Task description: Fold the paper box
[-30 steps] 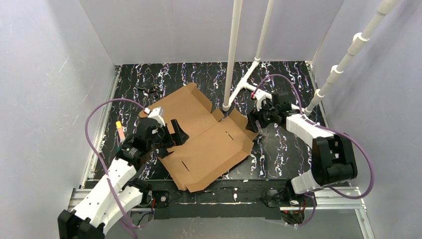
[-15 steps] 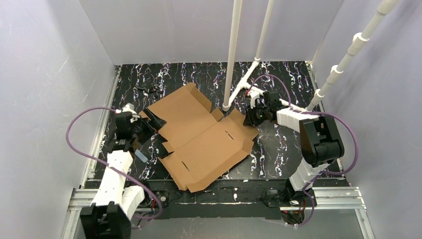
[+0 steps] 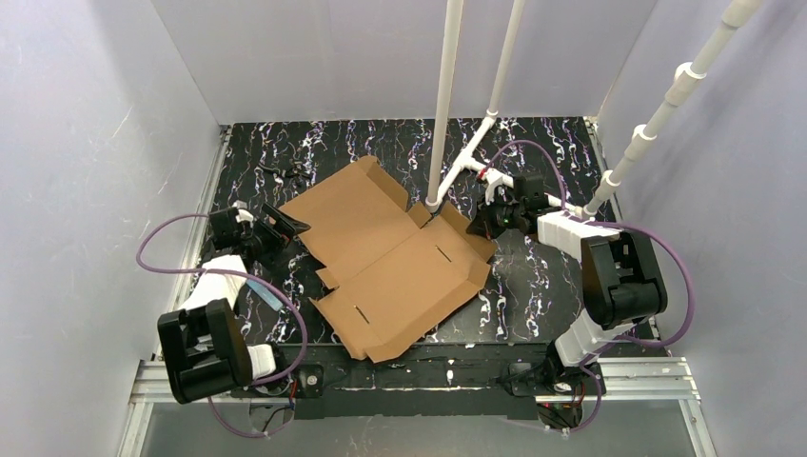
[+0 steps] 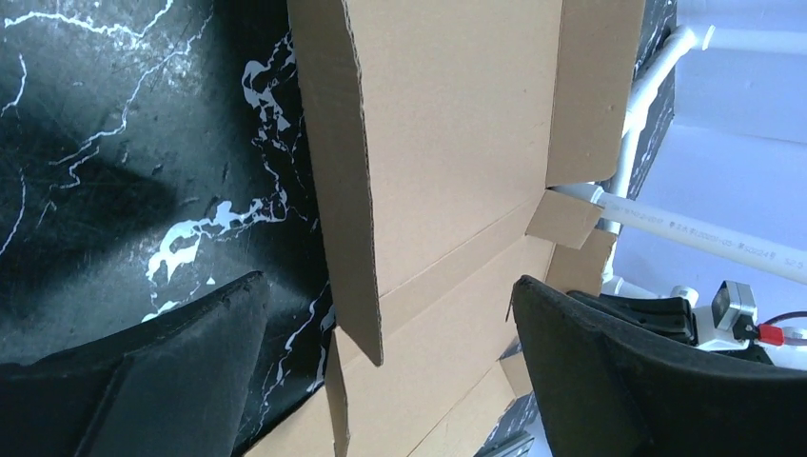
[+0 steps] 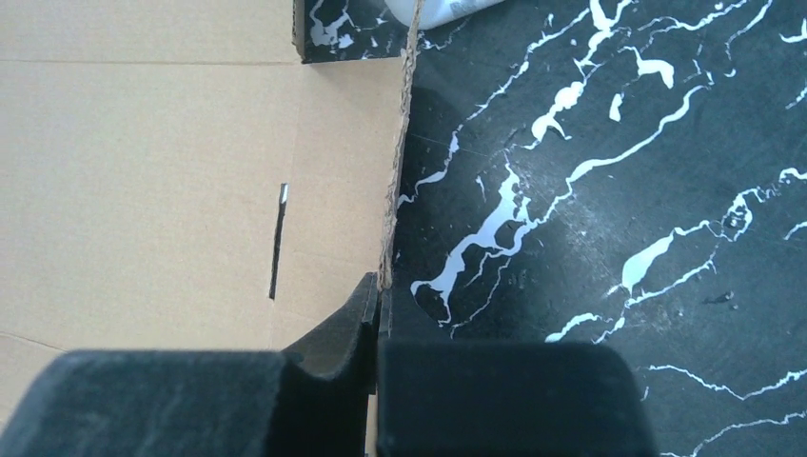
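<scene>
The paper box (image 3: 390, 257) lies opened out as a flat brown cardboard sheet in the middle of the black marbled table. At its left edge my left gripper (image 3: 285, 227) stands open. In the left wrist view the left gripper (image 4: 385, 286) has a raised side flap (image 4: 344, 181) standing between its wide-spread fingers, touching neither. My right gripper (image 3: 482, 225) is at the sheet's right corner. The right wrist view shows the right gripper (image 5: 379, 290) shut on the upright edge of a side flap (image 5: 397, 152), next to a panel with a slot (image 5: 278, 238).
Two white pipes (image 3: 443, 105) rise from the table just behind the sheet, joined by a fitting (image 3: 471, 162) near my right gripper. Another pipe (image 3: 657, 114) slants up at the right. Small dark bits (image 3: 290, 171) lie at the back left. A blue strip (image 3: 269, 298) lies beside the left arm.
My left arm has drawn back from over the sheet to its left edge, still open. My right gripper has closed on the right flap's edge.
</scene>
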Controlling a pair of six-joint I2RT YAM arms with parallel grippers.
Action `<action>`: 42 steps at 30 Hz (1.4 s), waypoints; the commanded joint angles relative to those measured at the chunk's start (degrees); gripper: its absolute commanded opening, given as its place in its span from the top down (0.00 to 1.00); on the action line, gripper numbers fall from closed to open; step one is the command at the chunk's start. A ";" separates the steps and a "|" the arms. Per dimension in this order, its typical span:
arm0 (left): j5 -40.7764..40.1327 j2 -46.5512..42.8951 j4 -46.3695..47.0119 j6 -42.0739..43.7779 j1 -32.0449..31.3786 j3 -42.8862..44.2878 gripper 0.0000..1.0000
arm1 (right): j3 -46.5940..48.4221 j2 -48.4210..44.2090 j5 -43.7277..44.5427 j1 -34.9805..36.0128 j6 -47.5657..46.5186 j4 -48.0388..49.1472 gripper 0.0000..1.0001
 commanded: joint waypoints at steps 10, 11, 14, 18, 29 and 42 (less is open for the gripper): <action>3.40 16.22 4.76 1.49 0.20 8.03 0.32 | -0.54 -2.50 -4.82 0.04 -4.36 0.70 0.99; 3.56 16.87 4.97 1.26 0.19 8.22 0.34 | -0.54 -2.53 -4.81 -0.04 -4.55 0.54 0.99; 4.01 18.28 4.71 1.55 0.21 8.91 0.39 | -0.39 -2.02 -5.10 -0.05 -4.66 0.30 0.99; 1.66 13.83 -0.17 5.05 0.21 9.16 0.39 | 0.85 -0.83 -4.29 -0.05 -5.13 -1.54 0.95; -6.75 -11.80 -16.12 14.44 -0.23 6.24 0.24 | 2.25 -8.02 -1.60 -0.71 -10.35 -6.68 0.31; -1.14 12.02 -7.30 9.01 -1.13 12.66 0.29 | 2.24 -9.70 -10.62 -1.10 -17.46 -12.24 0.30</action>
